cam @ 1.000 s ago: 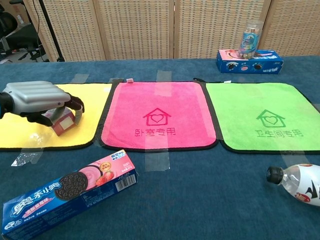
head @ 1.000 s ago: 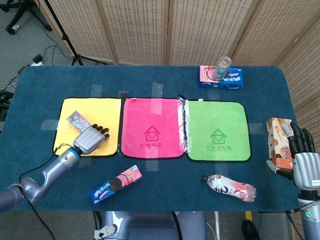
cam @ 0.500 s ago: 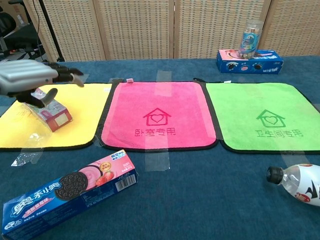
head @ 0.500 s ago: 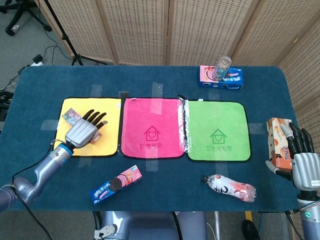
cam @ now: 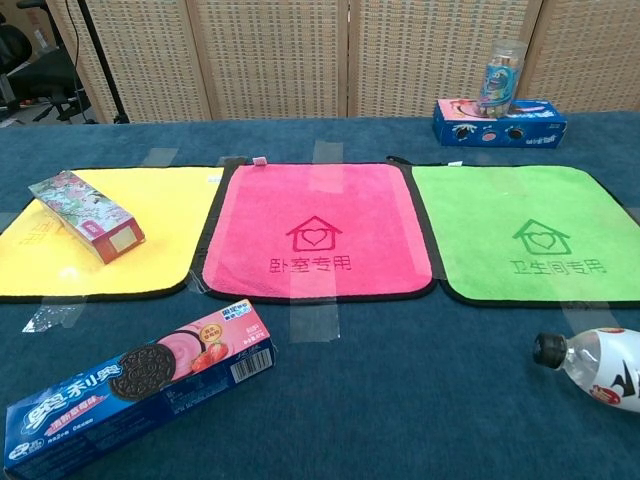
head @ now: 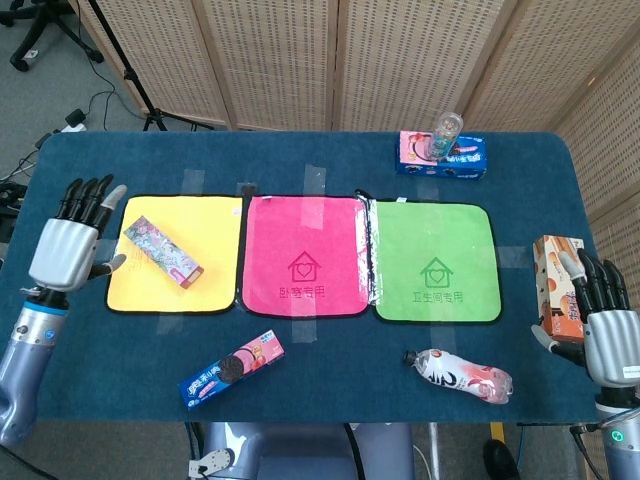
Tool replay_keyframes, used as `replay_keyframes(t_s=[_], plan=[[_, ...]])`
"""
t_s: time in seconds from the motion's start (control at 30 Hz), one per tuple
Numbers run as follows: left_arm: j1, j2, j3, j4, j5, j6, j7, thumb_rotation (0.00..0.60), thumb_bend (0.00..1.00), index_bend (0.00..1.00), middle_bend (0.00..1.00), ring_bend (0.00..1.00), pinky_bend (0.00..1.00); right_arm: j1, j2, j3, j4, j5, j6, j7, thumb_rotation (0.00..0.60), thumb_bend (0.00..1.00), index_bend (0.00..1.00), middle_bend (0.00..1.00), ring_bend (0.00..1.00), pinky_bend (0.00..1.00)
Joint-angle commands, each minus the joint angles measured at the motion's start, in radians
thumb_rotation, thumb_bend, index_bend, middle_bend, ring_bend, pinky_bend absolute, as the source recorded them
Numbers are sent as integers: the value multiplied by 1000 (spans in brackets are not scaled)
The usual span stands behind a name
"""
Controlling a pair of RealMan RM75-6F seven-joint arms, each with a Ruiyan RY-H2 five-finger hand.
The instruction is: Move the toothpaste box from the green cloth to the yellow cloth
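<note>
Our left hand (head: 72, 243) hangs free beside the yellow cloth (head: 215, 290), fingers straight and apart, holding nothing. The right hand (head: 600, 325) is held above the right table edge, fingers extended, just beside an orange carton (head: 555, 285); we cannot tell if it touches it. The toothpaste box (head: 161, 252), a long floral cardboard prism, lies flat and diagonal on the yellow cloth, so we judge the move finished. The main risk: a careless sweep of the left arm could nudge the light box across the soft towelling onto the blue felt-like table cover (head: 320, 395).
</note>
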Motion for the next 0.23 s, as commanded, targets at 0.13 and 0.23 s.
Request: replay_keyframes(t_s=[0.13,0.23], plan=[[202,65,39,-151,-81,110,-71,600,0,0,0,0,0,-8,14,-16,-38,-12,-8,-35,600,0,0,0,0,0],[283,24,63,-99,-71,170,-161,600,0,0,0,0,0,-11,22,-21,-53,-20,-6,-45,600,0,0,0,0,0]])
